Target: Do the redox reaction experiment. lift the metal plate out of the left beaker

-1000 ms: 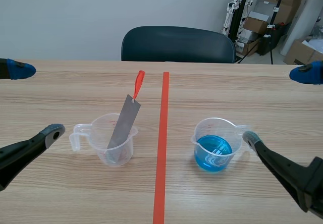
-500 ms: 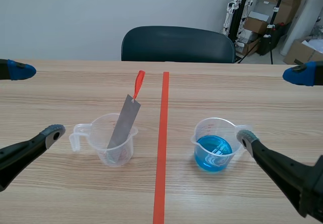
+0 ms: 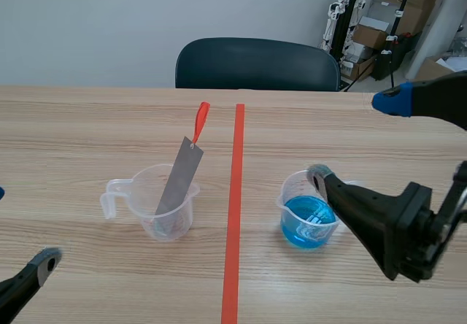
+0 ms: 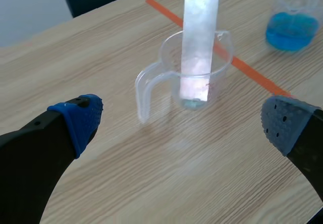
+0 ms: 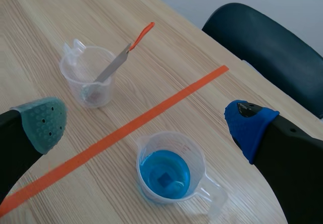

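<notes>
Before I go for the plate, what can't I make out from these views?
Left wrist view: the frame edge cuts off the red tag above the metal plate.
All views: whether the left beaker holds liquid; its clear wall blurs the bottom.
Scene view: the right gripper covers the right beaker's handle.
All views: beaker graduations are too small to read.

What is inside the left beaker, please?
A grey metal plate leans inside the left beaker, its red-tagged top above the rim. Nothing covers it; whether liquid lies at the bottom cannot be told.
</notes>
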`<action>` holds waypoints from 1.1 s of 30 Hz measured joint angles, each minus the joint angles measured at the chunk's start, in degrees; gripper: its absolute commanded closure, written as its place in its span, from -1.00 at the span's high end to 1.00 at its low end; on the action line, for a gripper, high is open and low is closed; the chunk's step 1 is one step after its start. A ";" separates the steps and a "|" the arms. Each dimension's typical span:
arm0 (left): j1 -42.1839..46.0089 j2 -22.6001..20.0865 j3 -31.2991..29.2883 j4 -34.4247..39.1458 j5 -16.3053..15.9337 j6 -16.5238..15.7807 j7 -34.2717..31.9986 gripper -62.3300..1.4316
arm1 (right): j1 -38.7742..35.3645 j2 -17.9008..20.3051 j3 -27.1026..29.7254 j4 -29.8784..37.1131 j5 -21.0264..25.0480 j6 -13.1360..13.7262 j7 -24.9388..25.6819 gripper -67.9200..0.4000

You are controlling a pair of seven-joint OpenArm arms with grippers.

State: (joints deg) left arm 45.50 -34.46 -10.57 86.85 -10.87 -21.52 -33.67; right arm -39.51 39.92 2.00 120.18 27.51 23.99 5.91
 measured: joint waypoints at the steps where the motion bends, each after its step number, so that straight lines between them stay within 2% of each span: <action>1: 0.98 1.40 -1.03 -1.64 1.84 0.00 -2.51 1.00 | 0.33 0.63 -0.85 0.00 0.92 0.00 0.00 0.96; 5: 4.57 5.73 -3.41 -7.93 8.94 -0.13 -11.65 1.00 | 1.25 4.31 -4.94 0.00 2.54 0.09 0.00 0.97; 8: 6.16 7.52 -3.50 -12.61 12.28 -0.13 -17.70 1.00 | 2.91 6.86 -8.48 -0.66 2.91 0.24 0.66 0.97; 10: 6.43 8.31 -3.50 -15.82 14.38 -0.13 -21.53 1.00 | 5.03 8.04 -10.93 -2.51 4.90 0.22 0.63 0.97; 14: 6.25 9.05 -3.50 -22.73 15.58 -0.13 -30.14 1.00 | 9.55 8.33 -14.27 -8.22 10.38 -0.48 0.61 0.96; 17: 6.01 9.79 -3.50 -27.43 15.65 -0.13 -36.02 1.00 | 11.65 8.02 -15.91 -11.50 12.70 -0.59 1.90 0.97; 19: 5.16 10.49 -3.50 -30.60 17.59 -0.13 -38.16 1.00 | 11.85 7.93 -16.48 -12.41 14.60 -0.61 2.54 0.97; 22: 2.84 11.65 -3.45 -35.56 23.02 -0.11 -41.53 1.00 | 11.85 5.99 -17.29 -13.31 15.23 -0.66 3.37 0.97; 27: -2.29 14.45 -3.45 -44.17 29.09 0.24 -49.94 1.00 | 11.85 1.40 -19.69 -15.17 15.39 -2.32 5.81 0.97; 29: -4.55 15.72 -3.45 -47.76 30.27 2.23 -53.07 1.00 | 11.82 0.04 -19.76 -15.72 15.39 -2.14 6.21 0.97; 32: -8.31 17.55 -3.45 -53.02 32.68 5.53 -53.02 1.00 | 12.66 -2.05 -19.76 -16.63 15.34 -2.12 6.25 0.97; 33: -9.53 18.23 -3.45 -54.64 32.59 6.10 -52.83 1.00 | 13.38 -2.71 -19.78 -17.14 15.17 -2.12 6.25 0.96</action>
State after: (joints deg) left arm 35.97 -16.23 -14.02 32.21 21.71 -15.42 -86.50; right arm -26.13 37.21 -17.78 103.04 42.68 21.87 12.16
